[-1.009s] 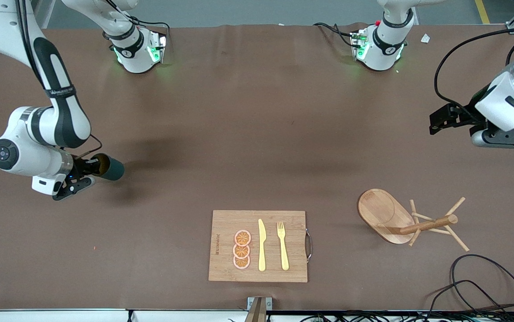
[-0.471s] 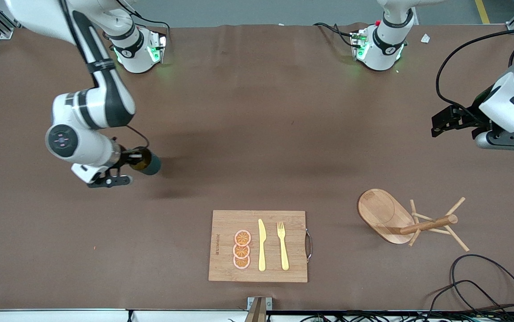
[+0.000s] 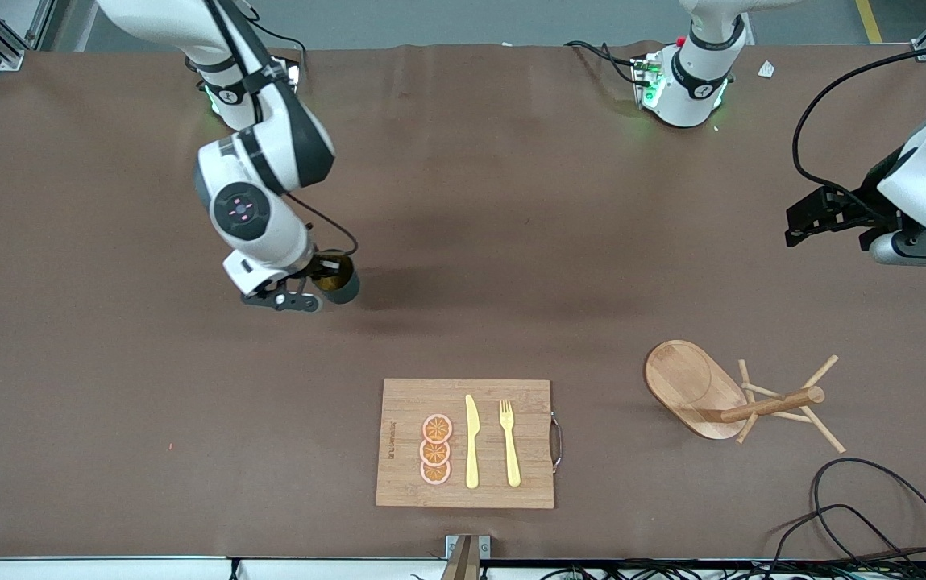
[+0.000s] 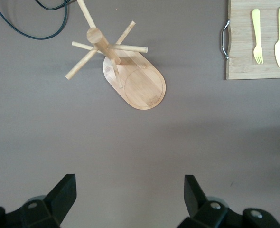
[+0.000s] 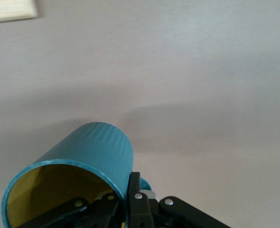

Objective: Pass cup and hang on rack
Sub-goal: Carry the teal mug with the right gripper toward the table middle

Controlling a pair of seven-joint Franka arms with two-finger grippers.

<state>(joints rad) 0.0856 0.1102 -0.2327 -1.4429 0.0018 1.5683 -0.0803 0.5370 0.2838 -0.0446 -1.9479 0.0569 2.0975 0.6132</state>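
The teal cup (image 3: 342, 283) with its yellow inside (image 5: 50, 192) hangs roughly upright in the air, over bare table toward the right arm's end. My right gripper (image 3: 319, 282) is shut on the cup's rim, one finger inside and one outside beside the small handle (image 5: 144, 183). The wooden rack (image 3: 741, 403) stands toward the left arm's end, with an oval base (image 4: 142, 85), a round post and thin pegs. My left gripper (image 3: 801, 224) hangs open and empty over the table, its fingers (image 4: 61, 192) wide apart, and waits.
A bamboo cutting board (image 3: 406, 403) with a metal handle lies near the front camera; orange slices (image 3: 436, 449), a yellow knife (image 3: 471, 443) and a fork (image 3: 508, 443) rest on it. Black cables (image 3: 865, 515) coil nearer the front camera than the rack.
My right arm has carried the cup from the table's right-arm end toward the middle. The left gripper has barely shifted and stays open.
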